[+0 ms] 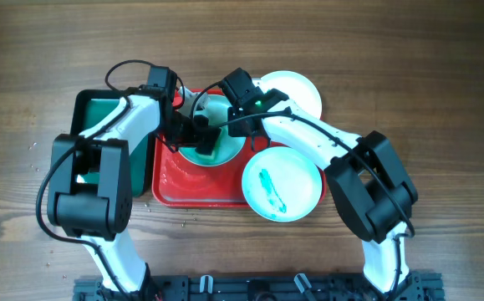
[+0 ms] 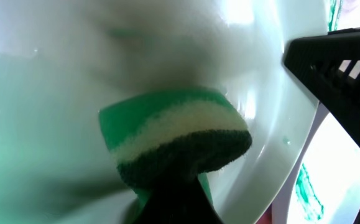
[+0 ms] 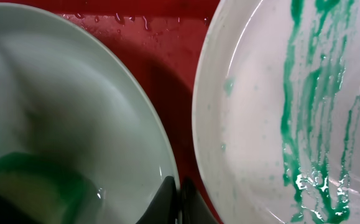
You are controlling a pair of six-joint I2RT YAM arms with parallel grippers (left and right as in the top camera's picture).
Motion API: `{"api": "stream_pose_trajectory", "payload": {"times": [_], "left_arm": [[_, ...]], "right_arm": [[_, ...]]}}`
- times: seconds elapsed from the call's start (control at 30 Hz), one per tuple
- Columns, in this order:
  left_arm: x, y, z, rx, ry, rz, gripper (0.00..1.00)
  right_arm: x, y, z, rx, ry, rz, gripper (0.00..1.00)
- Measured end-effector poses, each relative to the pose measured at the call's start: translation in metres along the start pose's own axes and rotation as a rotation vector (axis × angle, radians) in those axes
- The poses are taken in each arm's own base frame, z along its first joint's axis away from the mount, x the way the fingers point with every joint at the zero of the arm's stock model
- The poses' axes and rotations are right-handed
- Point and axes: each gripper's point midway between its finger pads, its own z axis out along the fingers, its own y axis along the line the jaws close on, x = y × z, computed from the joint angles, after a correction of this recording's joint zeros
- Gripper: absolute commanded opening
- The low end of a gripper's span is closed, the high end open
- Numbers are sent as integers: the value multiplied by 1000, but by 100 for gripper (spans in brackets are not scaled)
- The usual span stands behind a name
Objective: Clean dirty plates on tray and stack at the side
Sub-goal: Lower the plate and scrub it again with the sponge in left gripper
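A white plate [image 1: 229, 150] lies on the red tray [image 1: 175, 180]. My left gripper [image 1: 193, 125] is shut on a green and yellow sponge [image 2: 173, 134] that presses on this plate's inside [image 2: 55, 93]. My right gripper [image 1: 240, 113] is shut on the rim of the same plate [image 3: 74, 106], fingers [image 3: 176, 199] pinching its edge. A second plate [image 1: 281, 184] with teal-green smears sits at the tray's front right. A third plate [image 1: 296, 90], also with green smears, lies at the back right corner.
A dark green tray [image 1: 87, 104] stands left of the red tray, under my left arm. The red tray's floor [image 3: 167, 56] is wet between the two plates. Bare wooden table [image 1: 442, 84] surrounds the trays.
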Motion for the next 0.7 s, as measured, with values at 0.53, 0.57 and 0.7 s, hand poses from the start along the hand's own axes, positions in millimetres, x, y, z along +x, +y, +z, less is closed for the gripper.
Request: {"api": "stream_pose_trajectory", "payload": {"times": [0.53,0.57,0.7], "left_arm": [[-32,93,-49,-699,-301,-415,4],[-31,93,-50,-707,-298,-418,4],[-13,85,-44,-672,-172,-369,4]], "right_arm": [[6,21,-2,-79,22,-17,4],[6,21,-2,-79,21,-17,4],[6,21,-2,-81,21,-19,4]]}}
